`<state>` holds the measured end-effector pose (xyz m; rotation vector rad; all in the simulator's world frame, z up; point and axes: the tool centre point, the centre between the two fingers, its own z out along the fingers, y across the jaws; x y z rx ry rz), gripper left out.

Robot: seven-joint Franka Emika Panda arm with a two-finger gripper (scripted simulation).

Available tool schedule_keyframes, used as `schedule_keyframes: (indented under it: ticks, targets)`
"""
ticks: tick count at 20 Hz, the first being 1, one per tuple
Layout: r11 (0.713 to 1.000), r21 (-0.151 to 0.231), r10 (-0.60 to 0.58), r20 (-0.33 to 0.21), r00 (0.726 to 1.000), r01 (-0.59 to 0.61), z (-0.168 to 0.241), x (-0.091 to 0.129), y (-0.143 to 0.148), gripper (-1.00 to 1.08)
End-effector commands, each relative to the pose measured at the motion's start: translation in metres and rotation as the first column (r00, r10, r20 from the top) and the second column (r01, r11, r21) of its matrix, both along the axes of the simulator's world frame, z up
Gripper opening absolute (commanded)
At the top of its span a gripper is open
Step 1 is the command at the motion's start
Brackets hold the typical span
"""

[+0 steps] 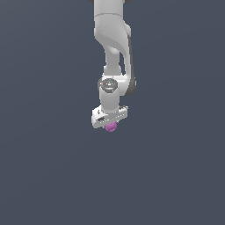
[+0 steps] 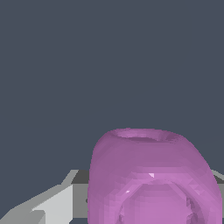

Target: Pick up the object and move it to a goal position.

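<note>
The object [image 1: 111,127] is a small purple-pink, roundish lump. In the exterior view it sits right under the white hand of my gripper [image 1: 110,125], near the middle of the picture, and hides most of the fingers. In the wrist view the object [image 2: 153,175] fills the near part of the picture, very close to the camera. It has a shallow hollow on its far end. A grey finger [image 2: 54,203] shows beside it, and a sliver of the other finger shows at the opposite edge. The gripper is shut on the object.
The white arm [image 1: 112,39] comes down from the top of the exterior view. All around is a plain dark blue-grey ground [image 1: 44,167] with no other objects, edges or markers showing.
</note>
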<state>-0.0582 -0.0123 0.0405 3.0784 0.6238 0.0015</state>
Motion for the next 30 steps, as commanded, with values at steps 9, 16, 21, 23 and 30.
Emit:
schedule_keyframes:
  ticks: [9,16,21,23,30]
  targets:
    - [1.0,0.0,0.0,0.0,1.0,0.0,0.01,0.005,0.036,-1.0]
    - [1.0,0.0,0.001,-0.001,1.0,-0.001,0.03,0.015,0.104,-1.0]
    - [1.0,0.0,0.001,-0.001,1.0,-0.001,0.044,0.024,0.154,-1.0]
    - [1.0,0.0,0.001,-0.001,1.0,-0.001,0.048,0.027,0.168,-1.0]
    - [1.0,0.0,0.001,-0.001,1.0,-0.001,0.056,0.034,0.196,-1.0]
